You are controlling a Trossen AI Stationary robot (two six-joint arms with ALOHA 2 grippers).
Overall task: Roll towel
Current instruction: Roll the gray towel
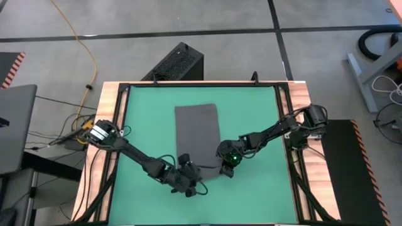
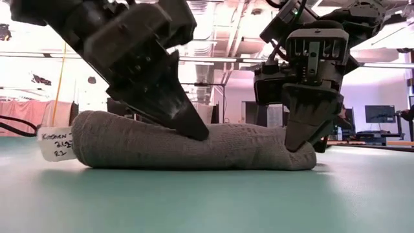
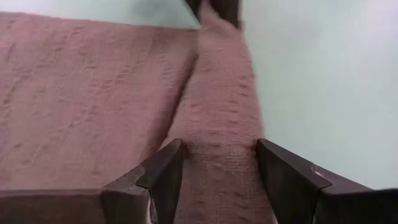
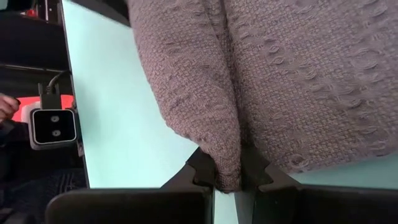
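Towel (image 2: 187,147) roll sits low-centre in the low view on green mat (image 2: 207,200), white tag (image 2: 55,143) at its left end. Left gripper (image 3: 217,163) fingers straddle the roll, part open. Right gripper (image 4: 229,169) pinches the other end.

Arms: two slim, dark, jointed arms, one on the left of the high view, one on the right.
Left arm base: carried a white patch near the frame's left edge.
Cables: thin black cables looped along both arms.
Right arm light: a small green glow showed at its wrist, lower centre of the high view.
Left gripper (image 2: 169,98): black, tapering wedge-shaped fingers.
Right gripper (image 2: 305,120): boxy black housing with ribbed plates, narrowing to dark fingers.
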